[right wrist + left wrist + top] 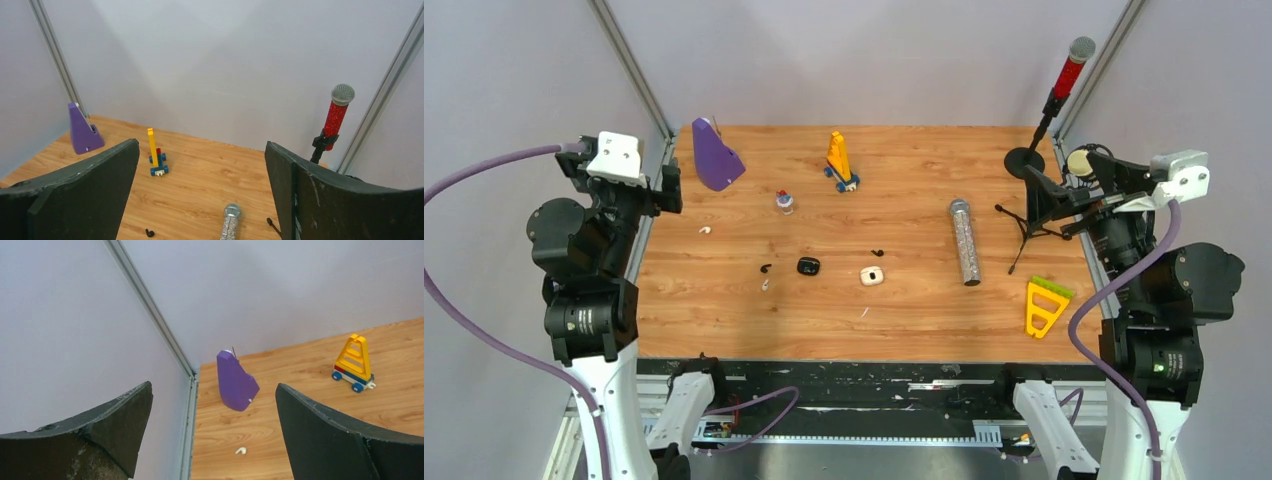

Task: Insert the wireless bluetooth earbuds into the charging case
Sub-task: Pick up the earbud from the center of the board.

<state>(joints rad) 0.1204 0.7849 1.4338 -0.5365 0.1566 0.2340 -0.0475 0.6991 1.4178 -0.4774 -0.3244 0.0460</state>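
Hovering at the side edges of the table (pixel 944 330), the left gripper (pixel 214 386) and right gripper (pixel 201 144) hold their jaws spread wide on nothing, seemingly ready before any pick. One white earbud (pixel 706 230) lies near the left edge, a black earbud (pixel 767 268) and second white earbud (pixel 765 285) just left of the black case (pixel 808 266), a second black earbud (pixel 877 251) just behind the white case (pixel 871 276). Whether either lid stands open is too small to tell
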